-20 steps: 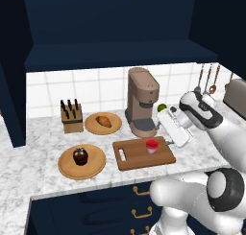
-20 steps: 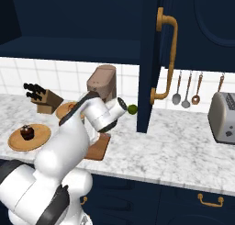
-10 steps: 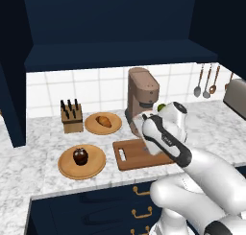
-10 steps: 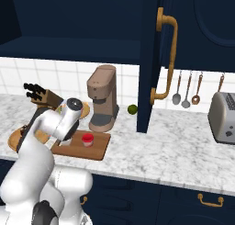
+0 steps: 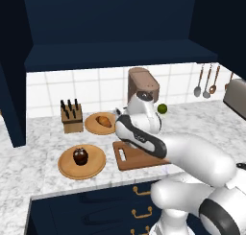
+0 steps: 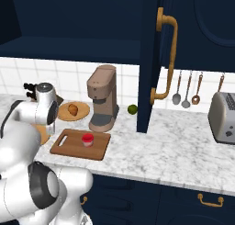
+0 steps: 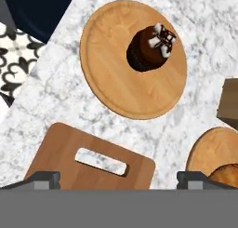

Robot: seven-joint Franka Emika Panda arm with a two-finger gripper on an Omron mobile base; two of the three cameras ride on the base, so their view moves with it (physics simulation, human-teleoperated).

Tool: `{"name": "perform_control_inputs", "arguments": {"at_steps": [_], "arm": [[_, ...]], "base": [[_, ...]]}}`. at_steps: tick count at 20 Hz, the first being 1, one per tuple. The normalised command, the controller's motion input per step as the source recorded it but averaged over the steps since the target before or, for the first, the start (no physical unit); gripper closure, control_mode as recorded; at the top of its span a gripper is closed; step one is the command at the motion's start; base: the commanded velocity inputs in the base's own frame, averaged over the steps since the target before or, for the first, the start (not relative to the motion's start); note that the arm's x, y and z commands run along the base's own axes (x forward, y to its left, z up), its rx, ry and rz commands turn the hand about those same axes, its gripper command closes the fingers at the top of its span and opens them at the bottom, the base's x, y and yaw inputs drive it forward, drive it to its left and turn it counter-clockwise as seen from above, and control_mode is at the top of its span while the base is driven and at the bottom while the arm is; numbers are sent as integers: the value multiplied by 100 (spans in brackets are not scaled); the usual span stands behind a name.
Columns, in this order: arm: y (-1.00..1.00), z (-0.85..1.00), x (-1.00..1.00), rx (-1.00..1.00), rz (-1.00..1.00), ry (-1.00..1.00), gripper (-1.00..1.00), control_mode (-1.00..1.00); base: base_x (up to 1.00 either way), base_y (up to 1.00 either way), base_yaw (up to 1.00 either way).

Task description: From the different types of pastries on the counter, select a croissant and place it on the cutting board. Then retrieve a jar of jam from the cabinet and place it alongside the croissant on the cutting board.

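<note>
Your claw (image 7: 119,183) hung wide open and empty above the cutting board (image 7: 88,162) handle. Beyond the board, the cupcake (image 7: 149,48) and croissant (image 7: 228,176) sat on separate plates, so you risked grabbing the wrong pastry.

Even, shadowless, slightly soft rendering

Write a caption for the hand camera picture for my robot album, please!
Looking down past the claw: a chocolate cupcake on a round wooden plate, and the cutting board.
</note>
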Motion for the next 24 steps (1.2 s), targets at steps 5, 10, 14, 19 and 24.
{"name": "perform_control_inputs", "arguments": {"at_steps": [5,10,14,19,24], "arm": [[39,7,5,-9,-21,24,-100,-100],[0,0,0,-1,-37,9,-100,-100],[0,-20,-3,0,-46,6,-100,-100],[0,-31,1,4,-44,1,-100,-100],[0,-6,39,9,-37,4,-100,-100]], "base": [[0,0,0],[0,0,0],[0,0,0],[0,0,0],[0,0,0]]}}
